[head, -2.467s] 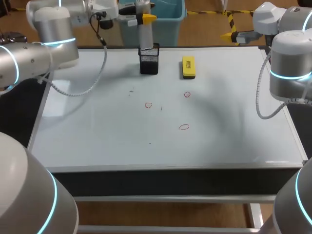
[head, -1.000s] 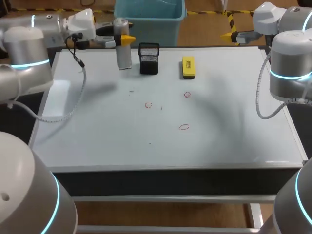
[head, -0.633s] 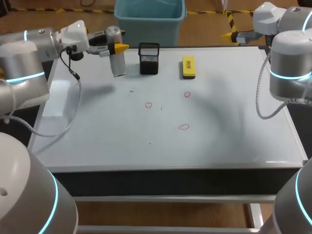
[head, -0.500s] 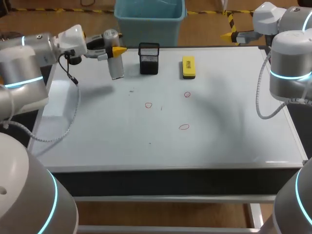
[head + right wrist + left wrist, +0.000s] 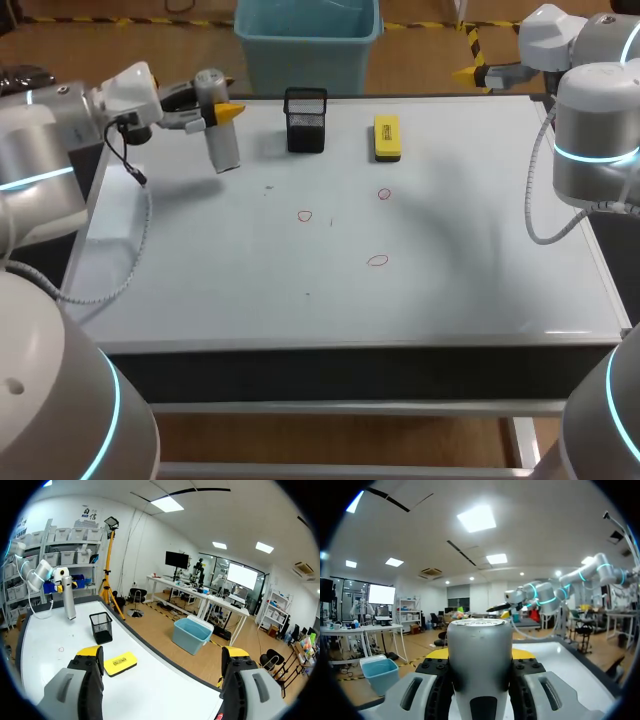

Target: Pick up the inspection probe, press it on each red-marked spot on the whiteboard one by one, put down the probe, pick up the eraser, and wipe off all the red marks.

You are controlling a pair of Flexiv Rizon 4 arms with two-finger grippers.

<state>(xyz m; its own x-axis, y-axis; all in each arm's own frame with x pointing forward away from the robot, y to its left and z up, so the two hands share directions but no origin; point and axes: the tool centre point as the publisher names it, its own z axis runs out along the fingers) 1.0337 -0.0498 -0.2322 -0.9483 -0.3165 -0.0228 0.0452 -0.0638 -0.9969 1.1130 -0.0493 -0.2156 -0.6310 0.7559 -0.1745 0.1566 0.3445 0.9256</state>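
Note:
My left gripper is shut on the grey cylindrical probe, which hangs tilted above the whiteboard's far left part, left of the black mesh holder. In the left wrist view the probe fills the gap between the fingers. Three small red marks lie mid-board. The yellow eraser lies flat, right of the holder. My right gripper stands open and empty by the board's far right corner, with the eraser, holder and probe ahead of it.
The right arm stands over the board's right edge. A dark ledge runs along the board's near edge. A few faint dark specks dot the board near the holder.
My left arm has carried the probe from above the mesh holder leftward and a little nearer, tilting it. The right arm has not moved.

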